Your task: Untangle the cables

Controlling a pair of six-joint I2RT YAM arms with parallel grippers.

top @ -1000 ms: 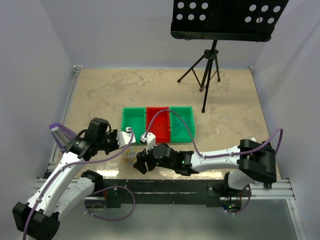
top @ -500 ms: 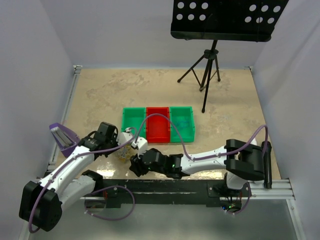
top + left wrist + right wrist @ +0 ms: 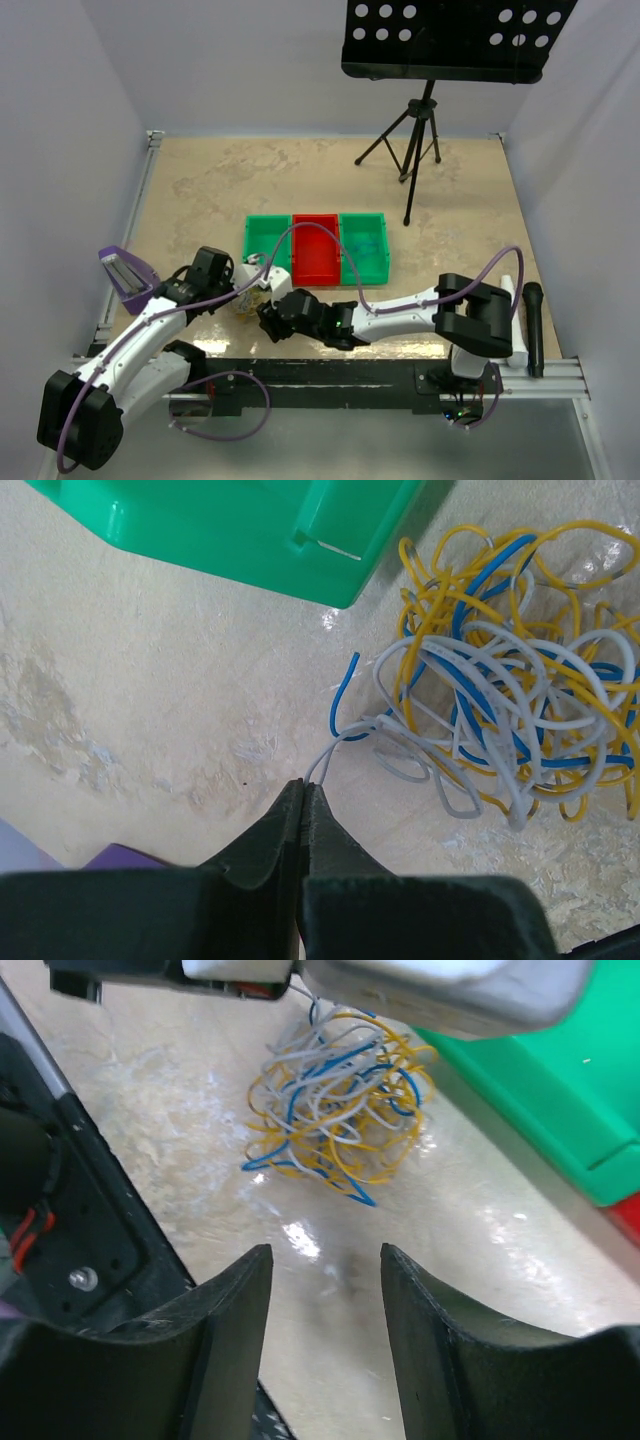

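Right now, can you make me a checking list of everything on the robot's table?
Surface: beige marbled table, shiny near the tangle.
Job's things: cables, yellow, blue and whitish, in one knotted ball beside a green bin.
Clutter: red bin and second green bin in the same row; purple object at the left edge.
Grippers: left gripper shut, seemingly pinching a whitish strand's end; right gripper open, empty, short of the ball.
Cables: purple hoses run along both arms.
Surroundings: black music stand on a tripod; plain walls.
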